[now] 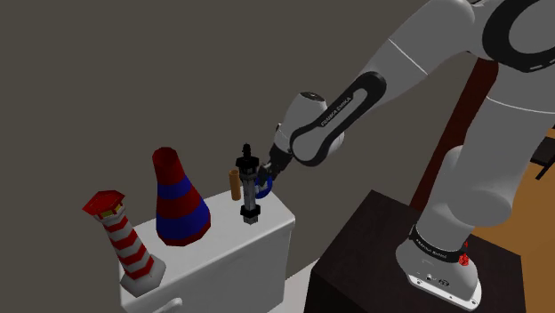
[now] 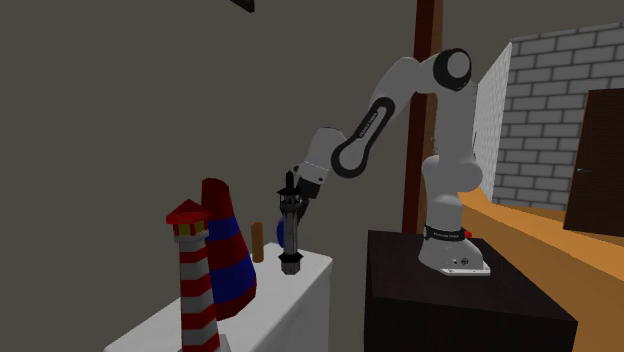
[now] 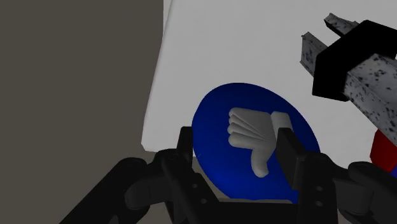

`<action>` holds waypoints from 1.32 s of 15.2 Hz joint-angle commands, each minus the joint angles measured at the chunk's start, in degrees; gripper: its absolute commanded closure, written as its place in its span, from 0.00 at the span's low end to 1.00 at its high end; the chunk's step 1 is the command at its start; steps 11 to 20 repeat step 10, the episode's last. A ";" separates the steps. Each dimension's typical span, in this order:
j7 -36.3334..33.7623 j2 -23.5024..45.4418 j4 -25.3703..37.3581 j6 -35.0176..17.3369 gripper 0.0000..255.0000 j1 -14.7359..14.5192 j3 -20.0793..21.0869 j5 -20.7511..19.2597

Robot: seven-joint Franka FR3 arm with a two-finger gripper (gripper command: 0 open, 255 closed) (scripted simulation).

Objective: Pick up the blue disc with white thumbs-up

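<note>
The black gripper (image 3: 234,136) is unclenched: its two blocky matte fingers (image 3: 185,147) stand apart in front of the blue disc (image 3: 213,137) and clasp nothing. The disc is round, flat and glossy deep blue, bearing a raised white hand emblem (image 3: 254,139) with ridged knuckles, seen from the wrist with the thumb pointing toward the fingers. The disc sits at the stand-side end of a plain white block (image 1: 218,251), close under the gripper; the exterior views do not show clearly whether it lies flat or stands on edge. Just beside the disc rises a slim upright tool (image 1: 248,188) of black collars and speckled grey bars. Near the disc, past the tool, stands a short brown peg (image 1: 235,184). Farther from the disc is a cone (image 1: 180,200) banded red and blue, and farthest a red-and-white striped lighthouse model (image 1: 120,236). The white arm (image 1: 405,62) carries pale lettering on its black band, too small to read.
</note>
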State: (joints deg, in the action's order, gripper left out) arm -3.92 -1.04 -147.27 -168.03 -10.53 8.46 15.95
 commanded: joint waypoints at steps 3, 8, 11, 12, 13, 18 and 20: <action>-1.61 -3.00 0.59 3.61 1.00 0.31 -0.06 -1.63; -2.82 -6.36 1.58 7.95 1.00 0.73 -0.06 -2.84; -2.86 -6.46 1.62 8.09 1.00 0.74 -0.05 -2.87; -2.86 -6.46 1.62 8.09 1.00 0.74 -0.05 -2.87; -2.86 -6.46 1.62 8.09 1.00 0.74 -0.05 -2.87; -2.86 -6.46 1.62 8.09 1.00 0.74 -0.05 -2.87; -2.86 -6.46 1.62 8.09 1.00 0.74 -0.05 -2.87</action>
